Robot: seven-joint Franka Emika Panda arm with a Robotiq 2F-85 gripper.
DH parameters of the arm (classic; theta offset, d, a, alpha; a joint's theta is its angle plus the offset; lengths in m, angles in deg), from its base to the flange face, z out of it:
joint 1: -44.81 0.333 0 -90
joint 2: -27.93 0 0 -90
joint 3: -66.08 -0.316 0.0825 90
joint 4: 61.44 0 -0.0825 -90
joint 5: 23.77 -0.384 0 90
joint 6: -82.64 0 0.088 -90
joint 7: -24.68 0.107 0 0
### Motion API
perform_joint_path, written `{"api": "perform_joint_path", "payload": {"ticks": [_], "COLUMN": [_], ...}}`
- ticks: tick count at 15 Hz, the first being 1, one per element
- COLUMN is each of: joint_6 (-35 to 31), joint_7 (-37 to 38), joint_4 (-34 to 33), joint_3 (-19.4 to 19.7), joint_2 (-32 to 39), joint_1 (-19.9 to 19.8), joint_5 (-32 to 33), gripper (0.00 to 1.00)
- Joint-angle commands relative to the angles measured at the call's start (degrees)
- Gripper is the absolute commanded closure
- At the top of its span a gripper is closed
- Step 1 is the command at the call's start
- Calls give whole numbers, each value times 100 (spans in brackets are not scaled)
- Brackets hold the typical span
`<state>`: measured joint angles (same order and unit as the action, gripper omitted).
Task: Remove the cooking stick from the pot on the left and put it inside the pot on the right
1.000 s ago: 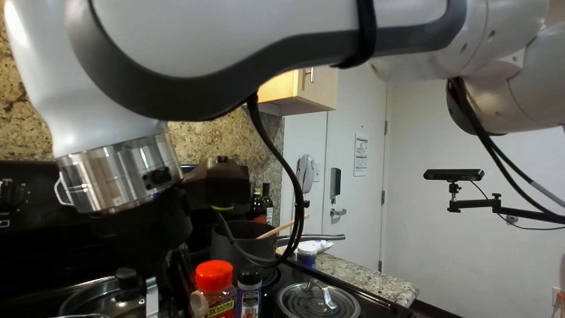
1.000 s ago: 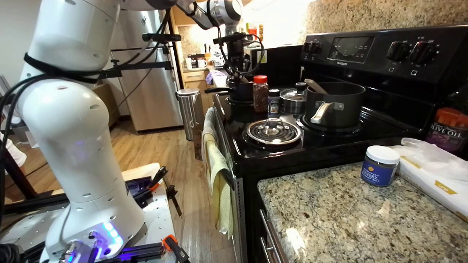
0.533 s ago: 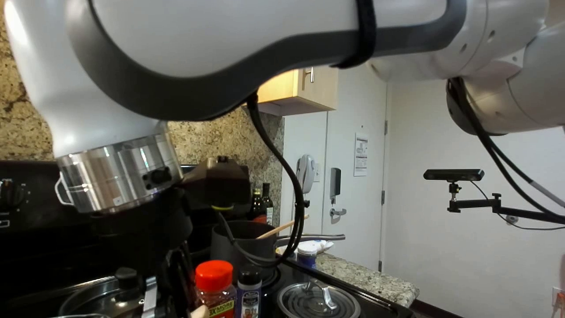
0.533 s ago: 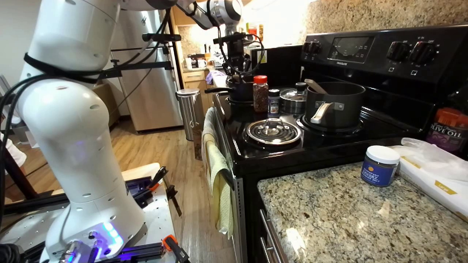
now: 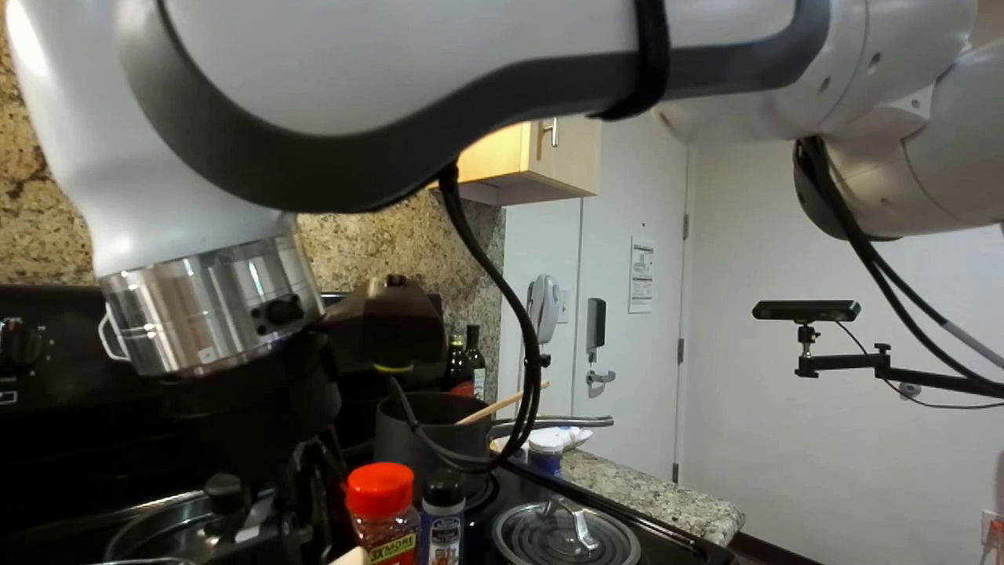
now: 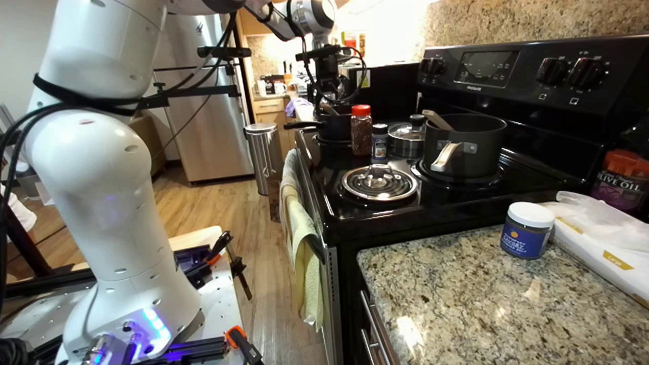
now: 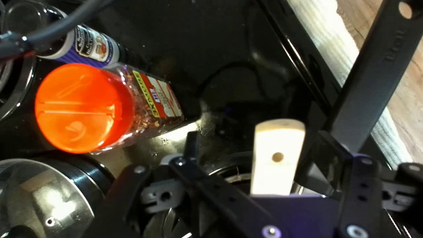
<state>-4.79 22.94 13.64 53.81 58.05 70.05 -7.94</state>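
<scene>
Two tan wooden sticks show. The cooking stick [image 7: 277, 165], pale and with a hole near its end, leans out of the dark pot on the left [image 6: 338, 129]. My gripper [image 7: 258, 140] is open around it, with a gap to the fingers on both sides. That pot's black handle [image 7: 370, 86] points to the upper right in the wrist view; its inside is mostly hidden behind my gripper. A second stick [image 6: 438, 120] rests slanted in the larger dark pot on the right [image 6: 471, 152].
A red-capped spice jar [image 7: 82, 109] and a smaller spice jar [image 7: 89, 46] stand close beside my gripper. A glass-lidded pan [image 6: 405, 142] sits behind them. One front burner [image 6: 380, 182] has a lid on it. Salt jar [image 6: 527, 230] on the counter.
My gripper's jaws have spread apart. The pale end of the cooking stick near them has dropped slightly in an exterior view. The arm itself has hardly moved.
</scene>
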Motion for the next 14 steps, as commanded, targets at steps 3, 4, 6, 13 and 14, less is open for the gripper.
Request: {"api": "perform_joint_path", "payload": {"ticks": [3, 4, 6, 13, 14], "joint_6": [481, 584, 765, 989, 987], "joint_7": [160, 161, 152, 138, 140], "joint_4": [-589, -688, -840, -1187, -1207], "joint_3": [80, 87, 91, 157, 166], "joint_2": [204, 256, 341, 606, 630], "joint_1": [298, 333, 364, 413, 419], "joint_5": [393, 414, 393, 354, 349], "gripper": [0, 0, 0, 45, 53]}}
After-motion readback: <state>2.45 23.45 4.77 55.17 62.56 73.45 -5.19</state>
